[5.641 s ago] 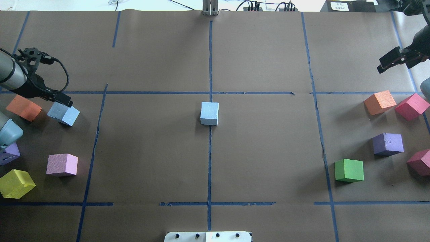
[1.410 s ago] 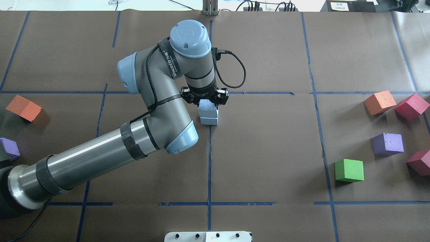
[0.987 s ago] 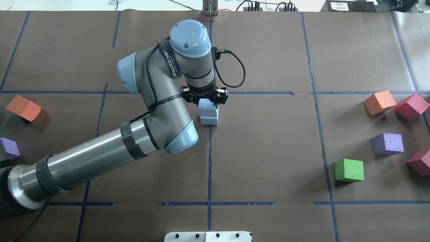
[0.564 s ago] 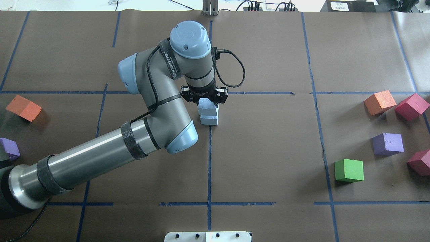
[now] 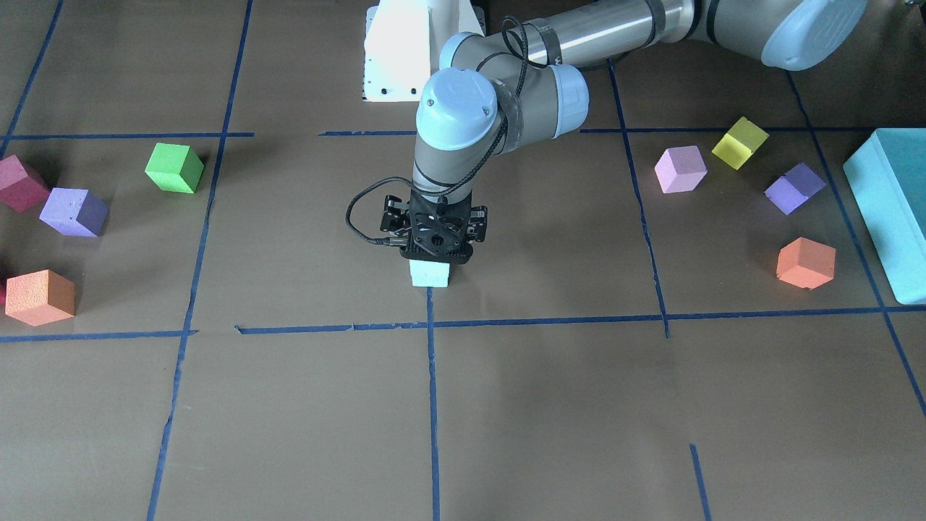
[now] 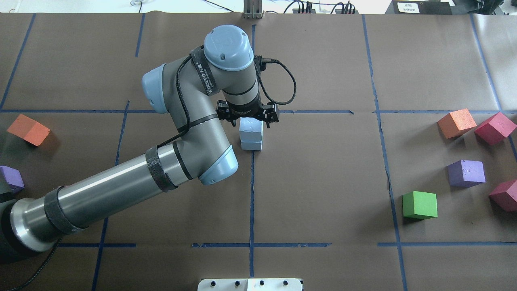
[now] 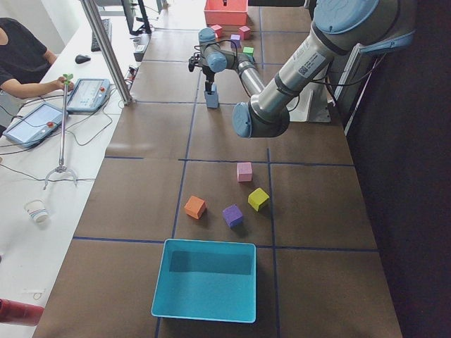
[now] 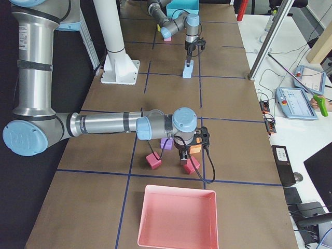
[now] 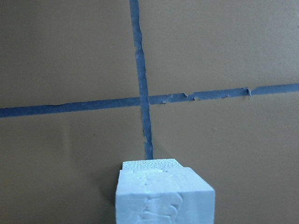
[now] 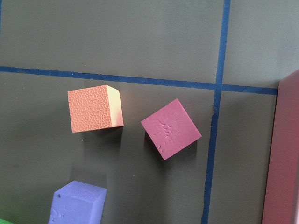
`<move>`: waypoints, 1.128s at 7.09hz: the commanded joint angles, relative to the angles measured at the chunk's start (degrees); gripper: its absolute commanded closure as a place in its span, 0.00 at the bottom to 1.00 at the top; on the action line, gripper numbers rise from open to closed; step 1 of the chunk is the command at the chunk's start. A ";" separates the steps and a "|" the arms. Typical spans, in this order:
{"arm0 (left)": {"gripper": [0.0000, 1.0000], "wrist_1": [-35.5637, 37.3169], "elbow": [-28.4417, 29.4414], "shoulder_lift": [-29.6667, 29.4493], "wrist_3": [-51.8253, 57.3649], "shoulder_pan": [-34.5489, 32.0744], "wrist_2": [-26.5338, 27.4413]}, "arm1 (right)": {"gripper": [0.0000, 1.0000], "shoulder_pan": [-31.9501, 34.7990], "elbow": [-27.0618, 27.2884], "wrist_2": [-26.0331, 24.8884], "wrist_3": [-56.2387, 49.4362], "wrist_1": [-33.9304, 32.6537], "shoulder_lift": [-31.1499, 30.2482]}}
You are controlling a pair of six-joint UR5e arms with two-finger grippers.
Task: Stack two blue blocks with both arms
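Matt, grainy foam makes up the upper blue block (image 6: 251,126), its face dented, and the lower blue block (image 6: 251,144). Dull brown paper (image 6: 323,182), faintly creased, covers the table, crossed by frayed blue tape (image 9: 142,100). The left arm (image 6: 109,194) gleams in brushed metal, its joint caps (image 6: 226,40) smooth pale-blue plastic.

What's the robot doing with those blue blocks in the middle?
The left gripper is over the middle of the table, where the upper blue block sits on the lower blue block. Its jaws look spread on either side of it, so the stack seems made. The right gripper hangs above an orange cube and a maroon cube.
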 commanded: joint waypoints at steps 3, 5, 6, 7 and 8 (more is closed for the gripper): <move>0.00 5.00 -5.13 0.35 0.16 -4.36 -3.14 | 0.00 0.00 -0.18 -0.09 -0.09 0.00 0.01; 0.00 12.92 -16.78 5.24 1.30 -9.63 -9.56 | 0.00 0.00 -0.18 -0.09 -0.09 0.09 0.01; 0.00 17.39 -24.16 10.15 5.40 -11.92 -10.80 | 0.00 0.09 -0.09 -0.18 -0.09 0.09 0.01; 0.00 20.66 -31.89 16.72 12.05 -15.59 -10.90 | 0.00 0.00 -0.09 -0.18 -0.09 0.09 0.01; 0.00 20.77 -37.62 24.18 18.73 -19.28 -11.07 | 0.00 0.00 -0.18 -0.27 -0.09 0.09 -0.08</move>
